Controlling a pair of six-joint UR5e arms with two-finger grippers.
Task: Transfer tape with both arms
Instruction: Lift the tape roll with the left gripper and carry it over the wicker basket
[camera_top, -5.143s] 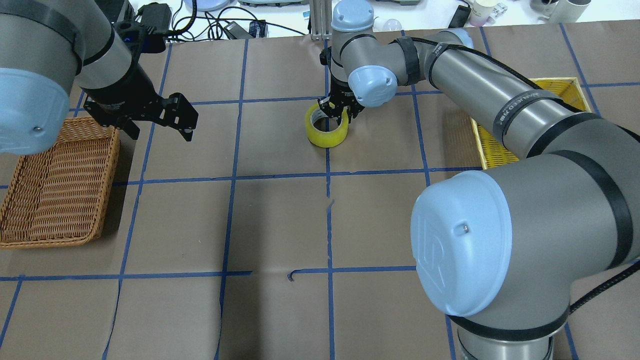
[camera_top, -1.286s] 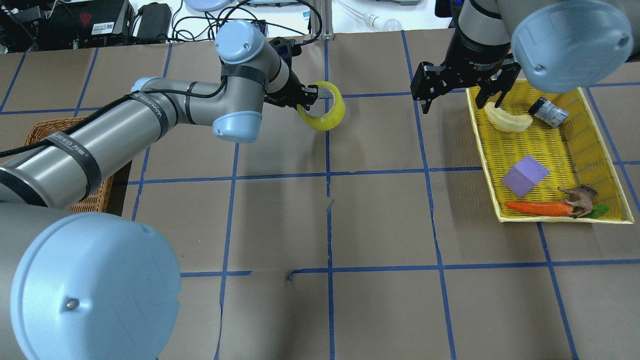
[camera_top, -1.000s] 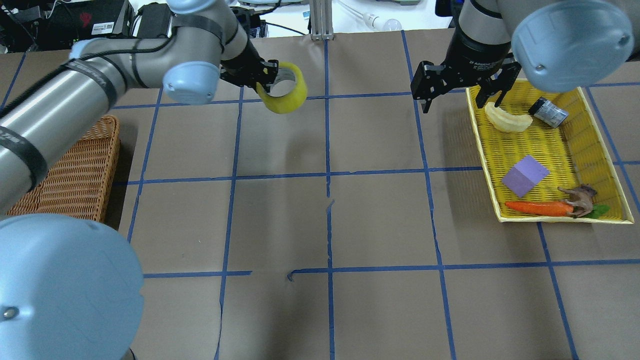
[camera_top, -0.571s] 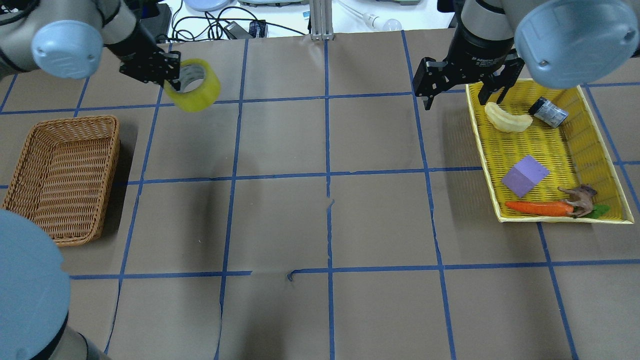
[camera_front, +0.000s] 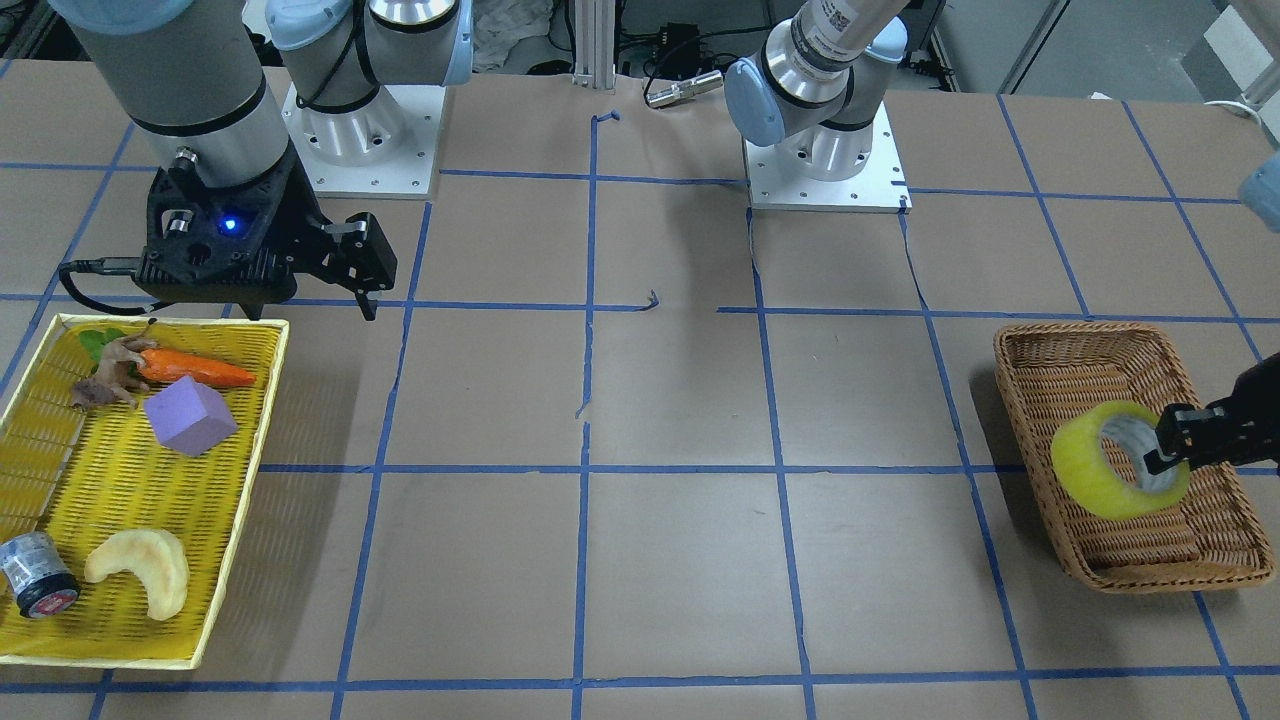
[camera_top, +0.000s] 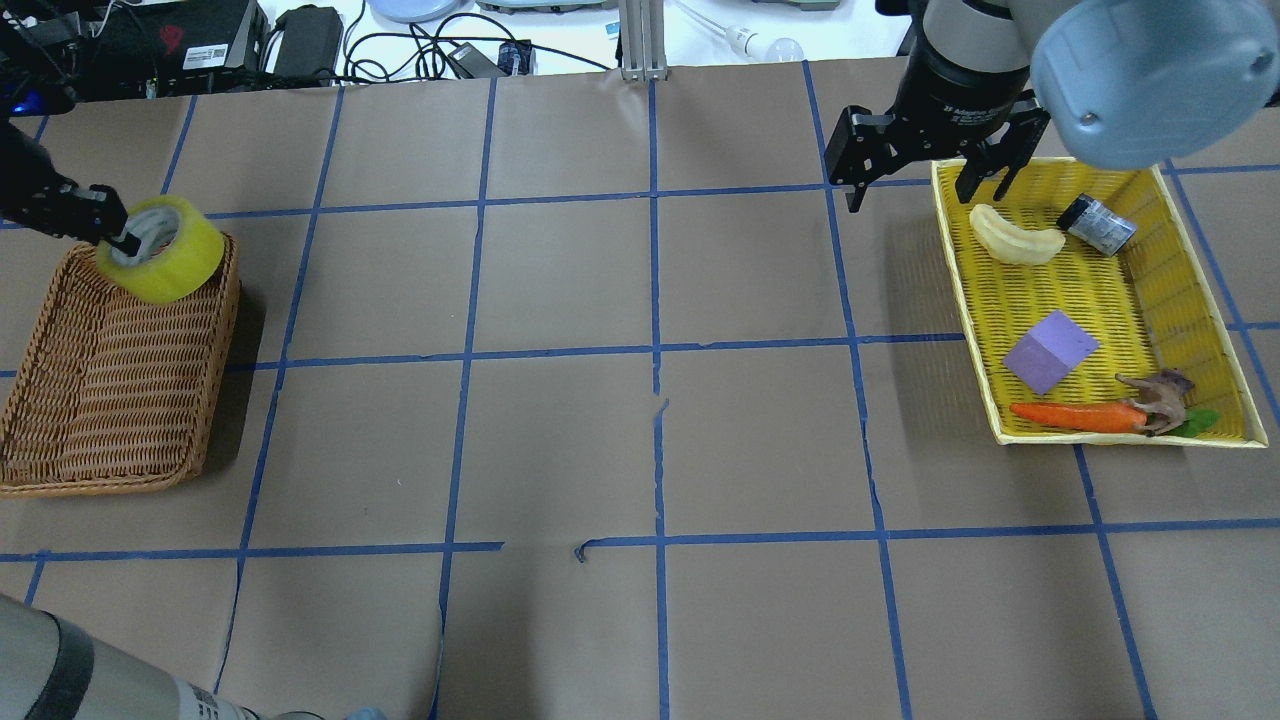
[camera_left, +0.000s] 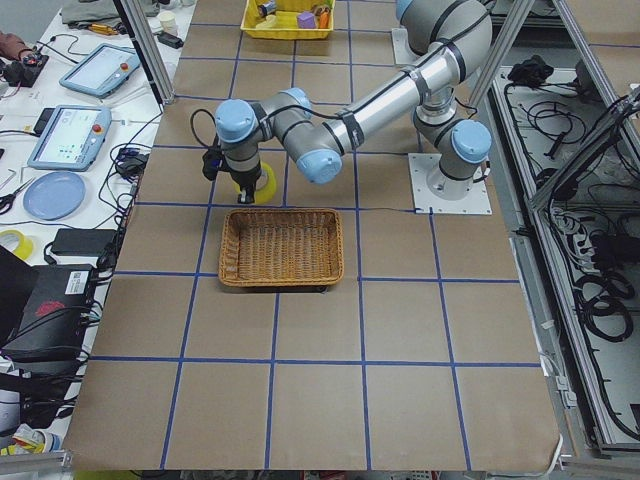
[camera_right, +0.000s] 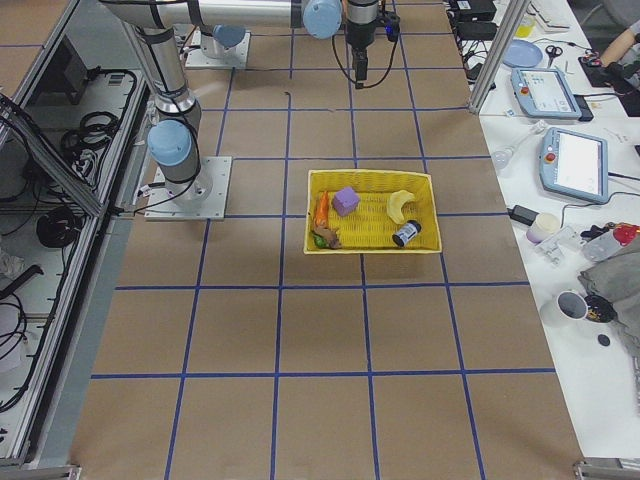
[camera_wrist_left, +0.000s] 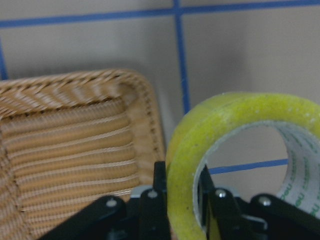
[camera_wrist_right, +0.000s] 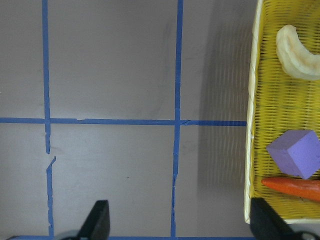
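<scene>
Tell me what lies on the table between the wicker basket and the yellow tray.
Only brown paper crossed by blue tape lines; no object rests there, as the overhead view shows.

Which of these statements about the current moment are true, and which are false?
1. The left gripper pinches the wall of the tape. True.
2. The tape rests on the floor of the wicker basket. False: it is held in the air near the basket's corner.
3. The right gripper is open and holds nothing. True.
4. The purple cube lies in the wicker basket. False: it lies in the yellow tray.
</scene>
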